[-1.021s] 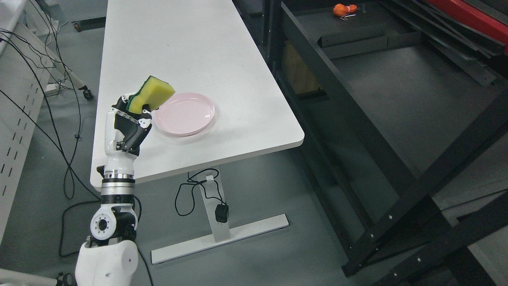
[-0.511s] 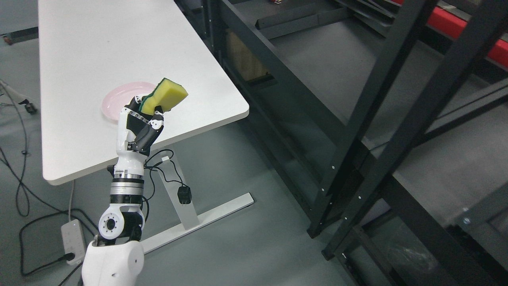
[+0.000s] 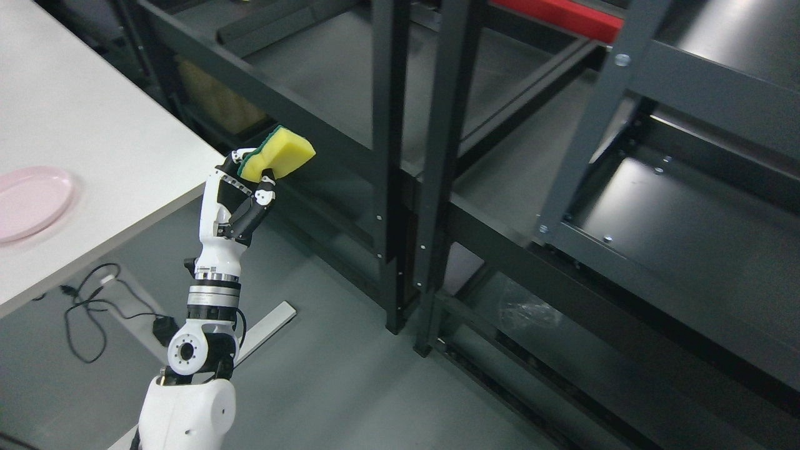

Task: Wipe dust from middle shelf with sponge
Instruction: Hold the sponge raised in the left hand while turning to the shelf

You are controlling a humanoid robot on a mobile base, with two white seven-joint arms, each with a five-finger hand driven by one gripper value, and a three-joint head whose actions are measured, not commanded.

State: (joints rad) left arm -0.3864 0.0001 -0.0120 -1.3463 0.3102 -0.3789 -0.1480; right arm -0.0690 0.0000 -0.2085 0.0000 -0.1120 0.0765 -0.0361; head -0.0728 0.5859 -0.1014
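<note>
My left hand (image 3: 245, 182) rises from the lower left, fingers curled around a yellow sponge (image 3: 280, 160) with a green scouring side. It holds the sponge up in the air, just off the corner of the white table (image 3: 94, 144) and in front of the dark metal shelving (image 3: 400, 156). A dark shelf board (image 3: 325, 81) of the left rack lies behind and to the right of the sponge, not touching it. A second rack's shelf (image 3: 687, 219) shows at the right. My right arm does not show.
A pink plate (image 3: 28, 201) lies on the table at the far left edge. Black uprights (image 3: 440, 169) of the racks stand in the middle. Cables (image 3: 87, 300) and the table foot (image 3: 262, 328) lie on the grey floor below. A red beam (image 3: 562, 17) runs along the top.
The whole picture has shifted left, so the camera has turned right toward the racks. The left hand still holds the sponge raised in the same pose.
</note>
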